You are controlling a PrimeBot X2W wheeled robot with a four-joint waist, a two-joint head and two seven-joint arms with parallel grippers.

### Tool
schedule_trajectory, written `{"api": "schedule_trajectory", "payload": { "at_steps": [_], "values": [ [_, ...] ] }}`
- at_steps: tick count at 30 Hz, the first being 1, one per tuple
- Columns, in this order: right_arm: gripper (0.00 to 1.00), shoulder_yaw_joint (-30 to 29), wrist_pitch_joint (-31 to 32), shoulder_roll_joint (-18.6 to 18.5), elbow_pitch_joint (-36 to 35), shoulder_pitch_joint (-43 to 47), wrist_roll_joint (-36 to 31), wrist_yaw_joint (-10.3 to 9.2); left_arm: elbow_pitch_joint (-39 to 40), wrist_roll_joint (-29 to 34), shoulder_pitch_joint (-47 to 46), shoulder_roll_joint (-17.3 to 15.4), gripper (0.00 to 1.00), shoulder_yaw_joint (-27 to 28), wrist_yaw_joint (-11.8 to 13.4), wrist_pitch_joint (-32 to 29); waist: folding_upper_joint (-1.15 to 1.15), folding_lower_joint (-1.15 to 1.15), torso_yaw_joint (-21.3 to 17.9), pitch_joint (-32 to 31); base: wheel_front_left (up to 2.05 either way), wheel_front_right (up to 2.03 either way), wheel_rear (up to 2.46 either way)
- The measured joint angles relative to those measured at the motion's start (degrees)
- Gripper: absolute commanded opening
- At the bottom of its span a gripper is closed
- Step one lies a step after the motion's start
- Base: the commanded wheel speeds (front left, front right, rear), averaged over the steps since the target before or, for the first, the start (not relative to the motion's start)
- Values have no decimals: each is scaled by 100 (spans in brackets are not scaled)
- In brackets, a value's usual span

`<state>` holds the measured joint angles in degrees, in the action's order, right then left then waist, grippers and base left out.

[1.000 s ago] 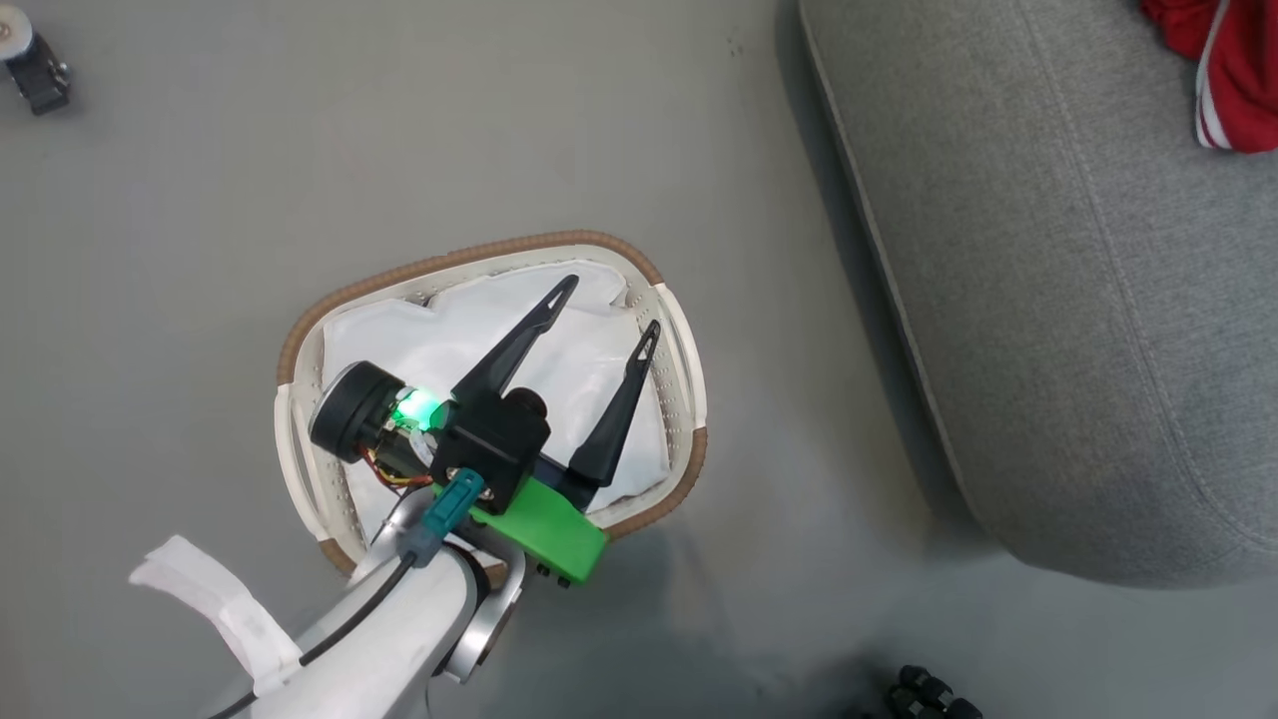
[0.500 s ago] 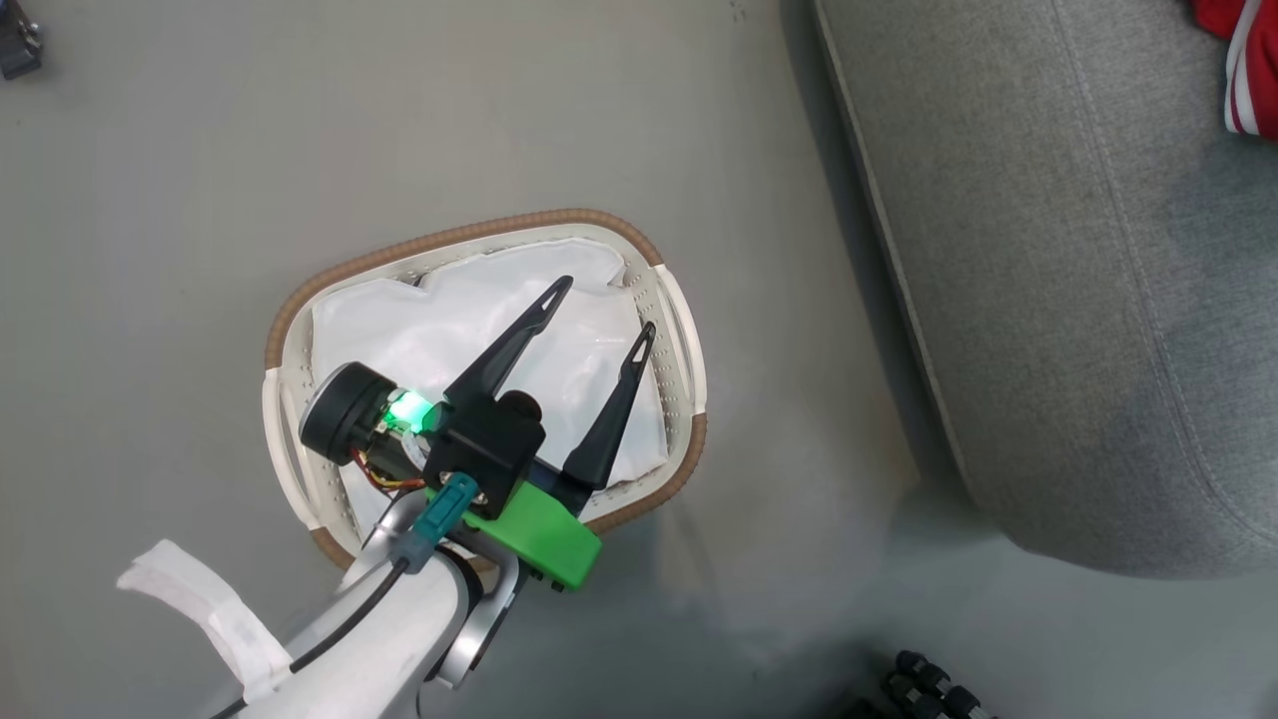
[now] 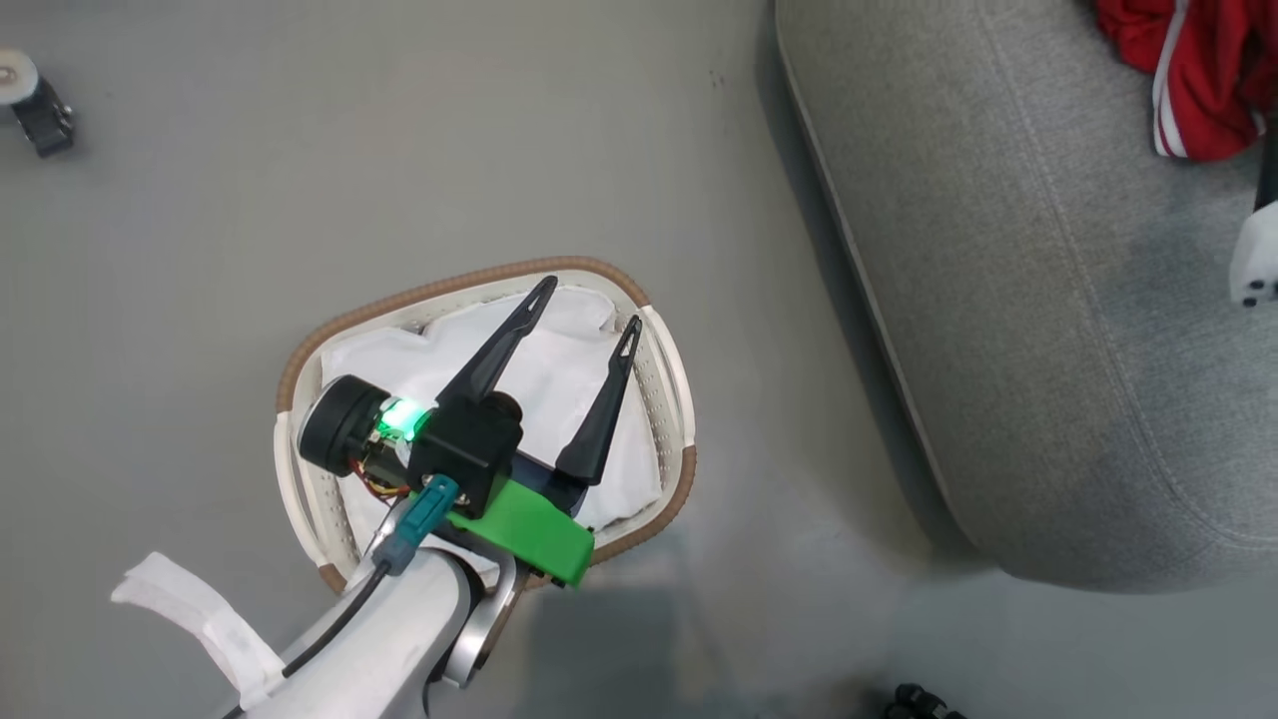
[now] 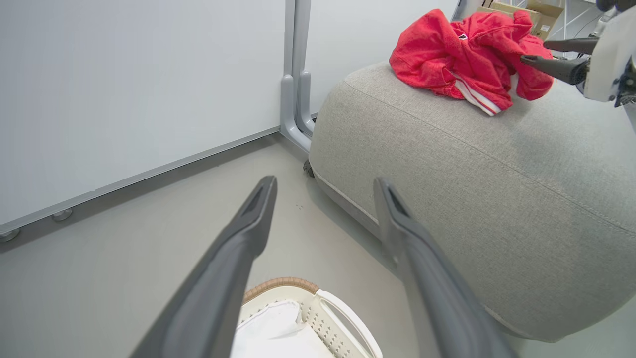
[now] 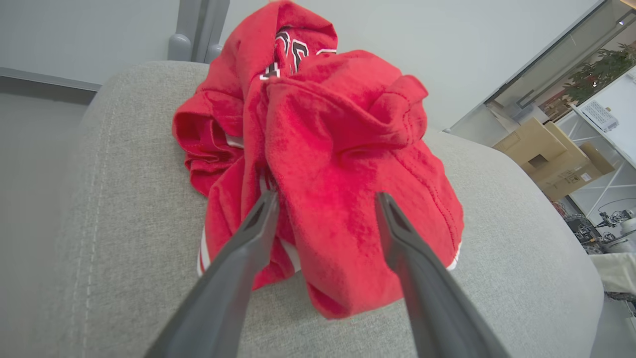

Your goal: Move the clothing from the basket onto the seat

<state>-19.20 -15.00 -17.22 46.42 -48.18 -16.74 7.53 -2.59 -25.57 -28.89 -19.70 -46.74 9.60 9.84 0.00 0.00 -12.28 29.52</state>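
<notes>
The red jerseys [image 5: 323, 124] lie bunched in a pile on the grey sofa [image 5: 124, 199]. My right gripper [image 5: 326, 196] is open, its tips at the near side of the pile, holding nothing. In the head view the jerseys [image 3: 1198, 70] sit at the top right on the sofa [image 3: 1048, 350]. The white basket [image 3: 449, 285] stands on the floor and holds a white sheet [image 3: 399, 359]. My left gripper [image 3: 589, 305] hangs open above it, empty. The left wrist view has the left gripper [image 4: 325, 183], the basket [image 4: 298, 288], the jerseys [image 4: 457, 54] and the right gripper [image 4: 532, 51].
A caster wheel [image 3: 30, 100] stands on the floor at the far left, and a black object [image 3: 919, 699] lies at the bottom edge. A white wall panel with a grey post [image 4: 295, 74] stands behind the sofa. Cardboard boxes [image 5: 551, 154] are stacked beyond it.
The head camera has shifted. Over the basket, my left gripper's tips now reach nearer its far rim. A white part of the right arm has come into view at the right edge.
</notes>
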Motion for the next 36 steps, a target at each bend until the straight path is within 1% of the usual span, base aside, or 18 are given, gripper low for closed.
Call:
{"api": "schedule_trajectory", "payload": {
  "at_steps": [7,10,14,17,21,29,36],
  "values": [
    [100,374,0,-23,-421,367,287,0,-311,-237,140,115,100,162,12,263,0,0,-16,-426,0,0,0],
    [100,487,0,-63,-534,437,367,0,-356,-475,273,257,100,364,5,396,0,0,8,-631,0,0,0],
    [100,597,0,-73,-608,476,445,0,-476,-565,422,370,100,602,8,488,0,0,95,-918,0,0,0],
    [100,653,-1,-7,-664,540,495,0,-541,-567,562,450,100,801,32,513,0,0,201,-1126,0,0,0],
    [100,676,-1,182,-866,623,580,0,-571,-553,801,575,100,1206,68,521,0,0,413,-1379,0,0,0],
    [100,904,-8,814,-1372,1255,808,0,-686,-350,1491,697,100,2137,48,520,0,0,947,-1803,0,0,0],
    [100,1095,-8,1301,-1936,2136,1201,0,-782,-170,2103,834,100,2837,-100,521,0,0,1350,-2150,0,0,0]
  ]
}}
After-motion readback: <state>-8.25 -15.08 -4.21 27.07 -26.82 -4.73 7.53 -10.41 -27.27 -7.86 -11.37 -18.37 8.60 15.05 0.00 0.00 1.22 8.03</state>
